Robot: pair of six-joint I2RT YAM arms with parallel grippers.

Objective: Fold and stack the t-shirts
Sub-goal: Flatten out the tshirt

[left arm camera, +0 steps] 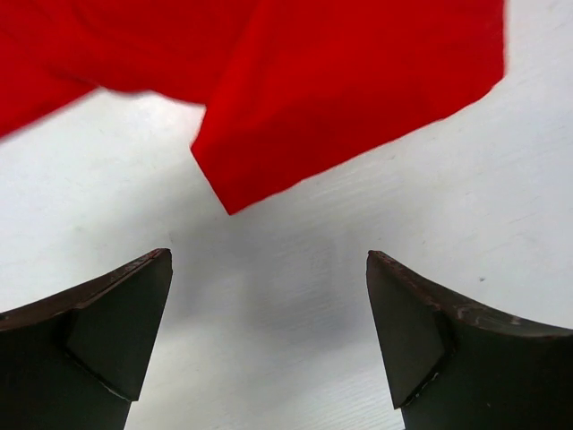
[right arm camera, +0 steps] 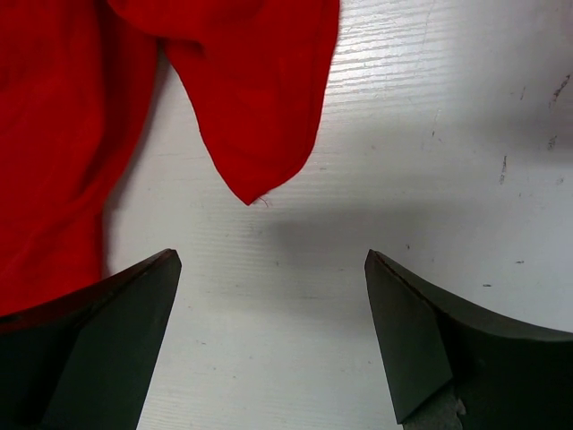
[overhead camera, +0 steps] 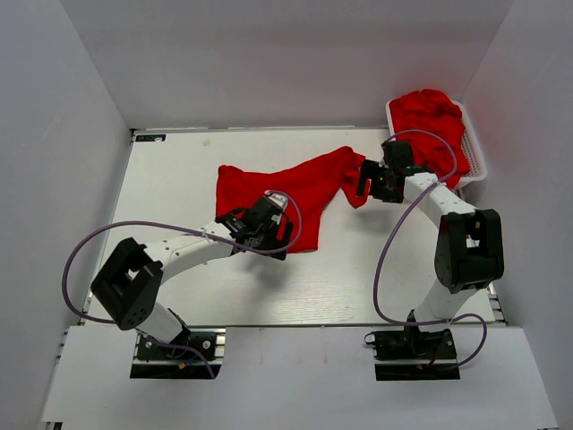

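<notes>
Red cloth of the spread t-shirt (overhead camera: pixel 300 188) lies rumpled on the table (overhead camera: pixel 179 170) in the top view, between the two arms. Its long axis runs left to right and tilts slightly toward the far right, where a narrow end points at the basket (overhead camera: pixel 477 154). Which end carries the collar cannot be told. More t-shirts (overhead camera: pixel 430 116) sit heaped in that basket at the far right corner. The left gripper (overhead camera: pixel 267 226) is at the near edge of the spread t-shirt. The right gripper (overhead camera: pixel 369 179) is just beside its right end.

In the left wrist view, the jaws stand wide apart with nothing between them. A pointed corner (left arm camera: pixel 228 202) of cloth lies flat on the table just ahead of the fingers.

In the right wrist view, the jaws are likewise spread and empty. A tapered flap (right arm camera: pixel 255 170) lies just ahead.

Handling, as a judgement: the cloth is light, soft and limp, and it will sag and bunch when lifted. A hold is best taken at these two free ends, with the fingers low to the table to pinch the edge.
</notes>
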